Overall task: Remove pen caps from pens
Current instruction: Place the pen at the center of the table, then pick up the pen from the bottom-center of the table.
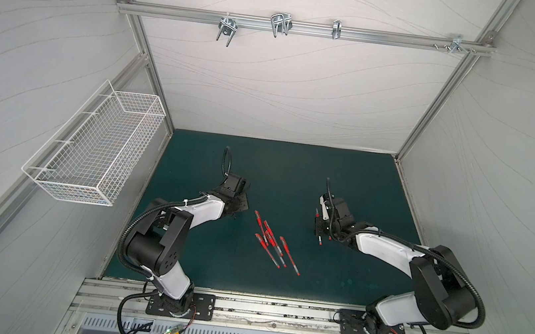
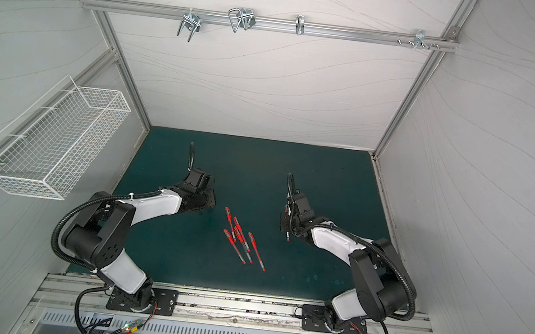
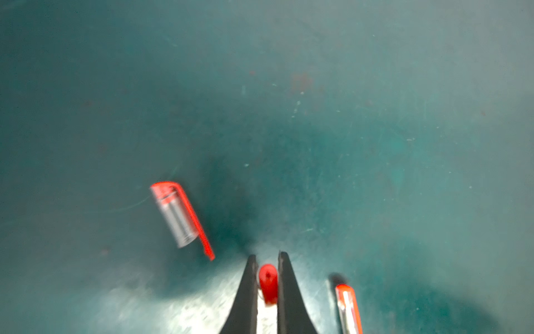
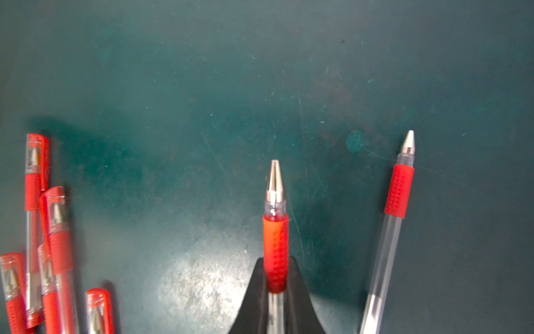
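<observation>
Lying on a scuffed teal mat (image 1: 343, 184), mid-table: a heap of capped pens (image 1: 272, 241), clear barrels, ribbed red grips. Pinching a glossy red cap (image 3: 268, 283) in the left gripper (image 3: 267, 256). Clamping an uncapped pen (image 4: 275, 231), metal cone tip exposed, in the right gripper (image 4: 276, 261). Lying beside: another bare pen (image 4: 396, 219); loose cap (image 3: 180, 217).

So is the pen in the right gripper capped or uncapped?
Uncapped: the clear-barrelled red-grip pen between the right gripper fingers shows its bare metal tip.
</observation>
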Motion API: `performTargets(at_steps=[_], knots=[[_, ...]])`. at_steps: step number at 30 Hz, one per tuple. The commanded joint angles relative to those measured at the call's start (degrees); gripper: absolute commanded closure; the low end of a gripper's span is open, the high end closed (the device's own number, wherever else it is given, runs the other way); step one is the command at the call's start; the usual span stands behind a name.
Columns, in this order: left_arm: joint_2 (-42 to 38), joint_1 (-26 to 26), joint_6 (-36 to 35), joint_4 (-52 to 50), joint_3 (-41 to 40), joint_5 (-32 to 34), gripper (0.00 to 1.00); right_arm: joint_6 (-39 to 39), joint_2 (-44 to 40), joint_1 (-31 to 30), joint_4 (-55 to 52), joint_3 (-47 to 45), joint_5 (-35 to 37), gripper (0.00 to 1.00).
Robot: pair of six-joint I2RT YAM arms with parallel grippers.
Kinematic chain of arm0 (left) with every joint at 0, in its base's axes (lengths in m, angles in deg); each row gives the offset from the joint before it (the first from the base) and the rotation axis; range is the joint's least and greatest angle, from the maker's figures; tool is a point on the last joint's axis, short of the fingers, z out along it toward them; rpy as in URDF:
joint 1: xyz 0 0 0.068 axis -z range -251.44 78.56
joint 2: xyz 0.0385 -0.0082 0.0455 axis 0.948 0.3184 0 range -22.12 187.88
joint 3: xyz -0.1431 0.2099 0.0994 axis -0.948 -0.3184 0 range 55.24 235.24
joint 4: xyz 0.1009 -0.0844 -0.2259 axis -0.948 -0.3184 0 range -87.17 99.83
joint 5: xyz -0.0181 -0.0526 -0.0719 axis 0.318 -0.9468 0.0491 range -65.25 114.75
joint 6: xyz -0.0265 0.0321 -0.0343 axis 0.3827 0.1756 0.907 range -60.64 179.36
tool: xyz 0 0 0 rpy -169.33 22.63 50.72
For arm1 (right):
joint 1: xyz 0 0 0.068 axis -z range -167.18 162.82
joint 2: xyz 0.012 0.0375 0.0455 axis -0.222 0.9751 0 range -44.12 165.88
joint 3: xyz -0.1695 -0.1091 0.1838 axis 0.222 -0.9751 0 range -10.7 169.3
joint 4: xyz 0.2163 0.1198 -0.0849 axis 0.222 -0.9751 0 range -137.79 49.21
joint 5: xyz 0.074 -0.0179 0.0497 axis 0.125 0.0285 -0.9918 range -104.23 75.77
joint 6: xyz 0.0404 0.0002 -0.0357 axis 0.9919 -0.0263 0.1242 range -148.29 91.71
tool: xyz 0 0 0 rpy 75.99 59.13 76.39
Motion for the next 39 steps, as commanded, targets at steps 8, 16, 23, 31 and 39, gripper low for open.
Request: performTargets(at_steps=[8, 16, 23, 31, 39], knots=[[3.21, -0.46, -0.91, -1.07, 3.86, -0.1, 0.93, 1.04, 4.08, 1.06, -3.42, 2.48, 0.71, 0.93], [3.6, -0.46, -1.09, -3.16, 4.86, 0.27, 0.66, 0.66, 3.4, 1.07, -3.51, 2.18, 1.05, 0.68], [-0.85, -0.38, -0.91, -0.08, 2.33, -1.31, 0.57, -1.59, -5.56, -0.62, -0.28, -1.42, 0.07, 0.62], [-13.41, 4.45, -2.26, 3.63, -2.92, 0.29, 0.57, -5.29, -20.47, -5.18, 0.4, -6.06, -4.45, 0.59], [-22.36, 9.74, -4.16, 10.73, -7.48, -8.83, 0.57, -10.11, -15.52, -13.96, -8.08, -0.95, -7.57, 0.59]])
